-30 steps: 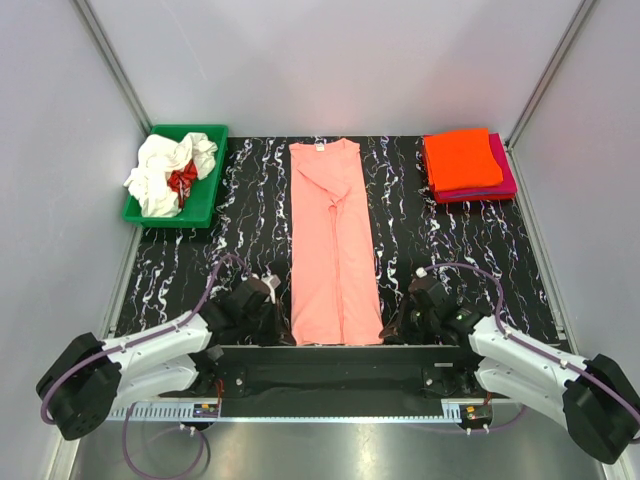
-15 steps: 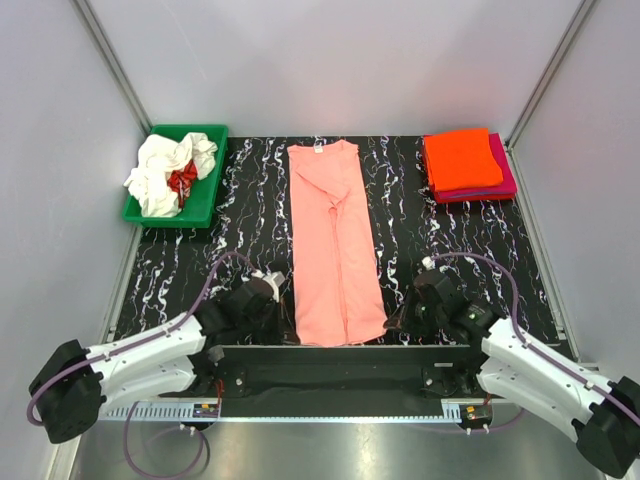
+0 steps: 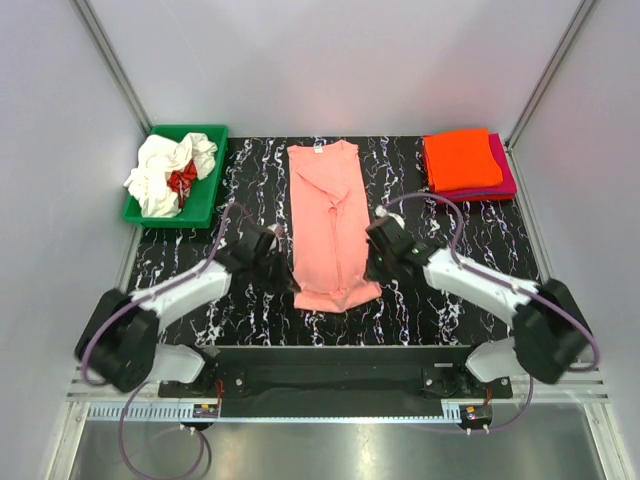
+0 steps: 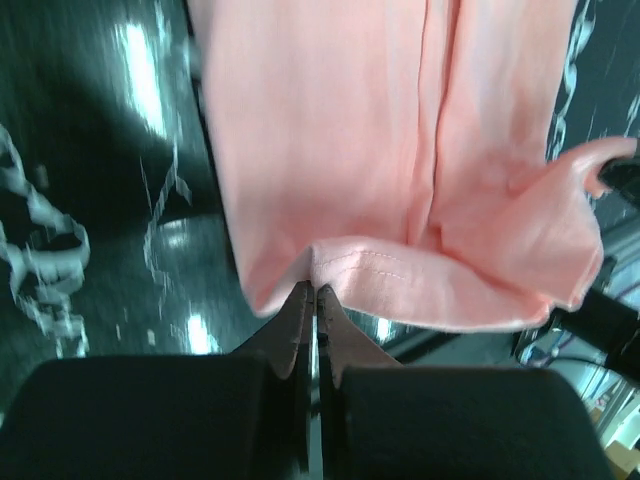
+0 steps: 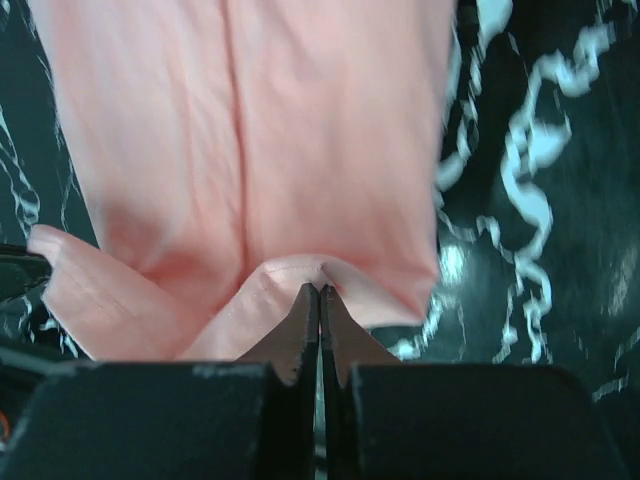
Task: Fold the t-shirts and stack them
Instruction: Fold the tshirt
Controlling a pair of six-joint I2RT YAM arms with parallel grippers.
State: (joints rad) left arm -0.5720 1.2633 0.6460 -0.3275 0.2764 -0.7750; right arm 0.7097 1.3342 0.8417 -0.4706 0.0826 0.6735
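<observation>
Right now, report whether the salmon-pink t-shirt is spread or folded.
Partly folded: the salmon-pink t-shirt is a long strip, sides folded in; the left end effector and right end effector pinch its raised near hem.

the left arm (image 3: 185, 292) and right arm (image 3: 480, 285) are white shells between bulky black joints, each trailed by a looping purple cable (image 3: 212, 262), ending in a black left gripper (image 3: 292, 284) and right gripper (image 3: 372, 270) with flat fingers (image 4: 287, 335) tapering to thin tips.
</observation>
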